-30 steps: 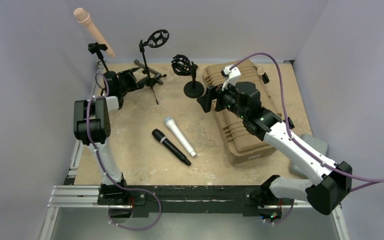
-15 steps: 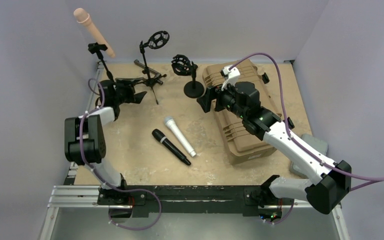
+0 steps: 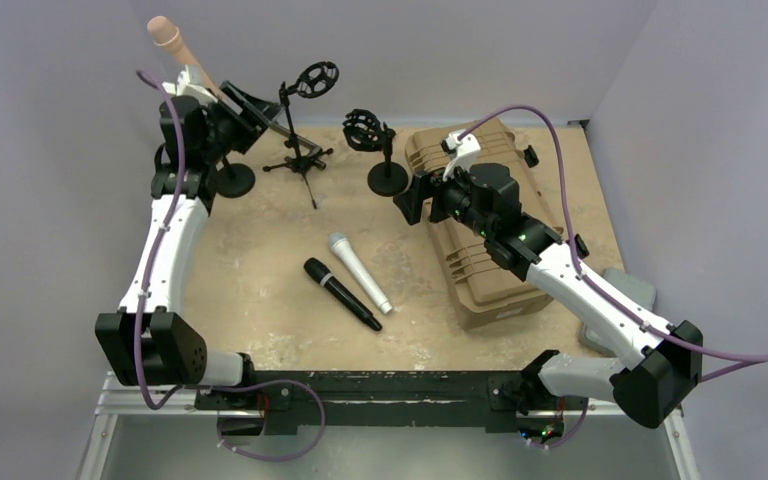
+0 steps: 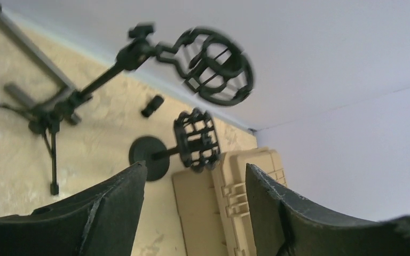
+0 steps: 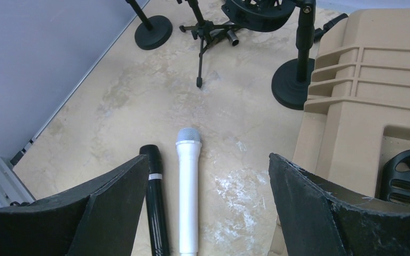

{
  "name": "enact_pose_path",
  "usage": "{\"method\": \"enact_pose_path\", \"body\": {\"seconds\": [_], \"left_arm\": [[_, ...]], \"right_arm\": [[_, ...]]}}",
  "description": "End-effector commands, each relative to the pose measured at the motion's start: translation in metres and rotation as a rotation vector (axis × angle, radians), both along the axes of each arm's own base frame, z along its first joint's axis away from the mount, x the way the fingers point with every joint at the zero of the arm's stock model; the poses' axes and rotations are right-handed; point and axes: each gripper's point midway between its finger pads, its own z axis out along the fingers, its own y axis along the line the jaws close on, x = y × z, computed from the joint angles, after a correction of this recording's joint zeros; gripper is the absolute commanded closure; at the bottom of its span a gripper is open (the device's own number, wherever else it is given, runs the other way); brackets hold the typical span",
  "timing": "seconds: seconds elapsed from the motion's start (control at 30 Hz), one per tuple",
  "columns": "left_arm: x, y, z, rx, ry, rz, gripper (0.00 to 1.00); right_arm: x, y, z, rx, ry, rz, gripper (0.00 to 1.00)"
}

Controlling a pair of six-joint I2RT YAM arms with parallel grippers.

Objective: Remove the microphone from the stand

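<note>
Two loose microphones, a black microphone (image 3: 342,294) and a white microphone (image 3: 358,272), are lying side by side on the desk (image 3: 260,260), nearest the arm bases. Just beyond them the right hand (image 5: 208,157) is hovering with its fingers spread wide, holding nothing, beside a tan case (image 3: 480,250). Farther back, a round-based holder (image 3: 387,178) and a tripod (image 3: 300,160) are standing with empty cradles.

In the far left corner the peach microphone (image 3: 173,42) is sitting tilted in its stand (image 3: 232,180), head up against the wall. The left hand (image 3: 252,108) is hanging wide open just beside it, gripping nothing. Its camera is looking toward the empty cradles, and the microphone is not showing between the fingers.

That aim is probably the main risk: closing now would likely catch air or the tripod. The wrist and cable are also crowding the microphone's body, so a sideways swing could tip the stand, and pulling across the clip rather than along it could drag the whole stand over.
</note>
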Motion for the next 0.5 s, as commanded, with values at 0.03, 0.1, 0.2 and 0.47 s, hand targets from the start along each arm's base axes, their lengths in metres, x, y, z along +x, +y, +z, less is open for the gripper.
{"method": "enact_pose_path", "body": {"seconds": [0.03,0.1,0.2,0.47], "left_arm": [[0.022,0.009,0.026,0.119,-0.027,0.011,0.39],[0.034,0.001,0.032,0.068,-0.033,-0.016,0.44],[0.053,-0.003,0.037,0.027,-0.037,-0.017,0.49],[0.089,-0.024,0.035,-0.006,-0.031,-0.050,0.53]], "right_arm": [[0.006,0.002,0.025,0.035,-0.059,-0.007,0.19],[0.005,0.002,0.026,0.037,-0.059,-0.004,0.19],[0.005,0.002,0.028,0.036,-0.060,-0.005,0.19],[0.001,-0.003,0.032,0.040,-0.067,-0.012,0.19]]}}
